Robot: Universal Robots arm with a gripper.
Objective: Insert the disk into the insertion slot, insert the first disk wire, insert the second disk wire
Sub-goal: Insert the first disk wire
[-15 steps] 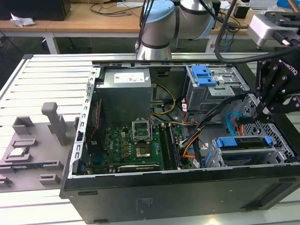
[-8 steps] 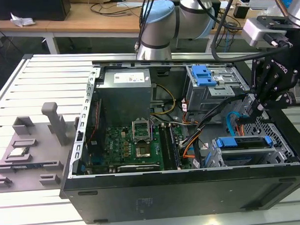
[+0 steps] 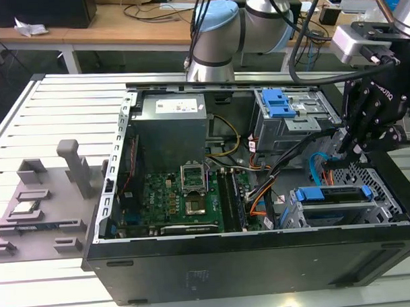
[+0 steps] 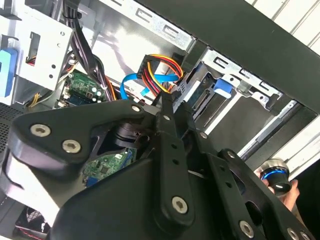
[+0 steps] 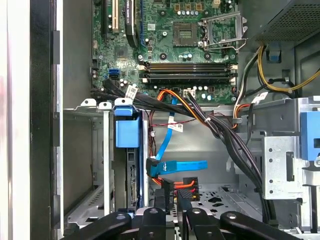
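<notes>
- Exterior view's left: grey plastic fixtures (image 3: pixel 51 192) stand on the slatted metal worktop (image 3: pixel 62 104), just beside the open computer case (image 3: pixel 263 266).
- Inside the case on that side, the grey power supply (image 3: pixel 170 131) borders the green motherboard (image 3: pixel 179 198), whose processor socket (image 3: pixel 193 175) lies uncovered.
- Behind the case, near the middle, rises the robot arm (image 3: pixel 217 32) with its pale blue joint caps.
- Further right, a taller drive cage with blue latches (image 3: pixel 282 110) stands against the far wall of the case. Black and orange wires run from the board past its foot.
- The black gripper (image 3: pixel 341 151) hangs tips-down between that taller cage and the low cage, in among the wires.
- In the first wrist view the gripper (image 5: pixel 171 197) is just beside a blue data cable (image 5: pixel 177 167) and a black connector (image 5: pixel 190 182) with red and orange leads. Both lie close to the end of the disk (image 5: pixel 126 132).
- Whether the jaws are clenched or released, I cannot tell.
- At the exterior view's right, the disk (image 3: pixel 331 195) lies seated inside the insertion slot (image 3: pixel 385 191), its blue carrier showing on top and the perforated grey walls around it.
</notes>
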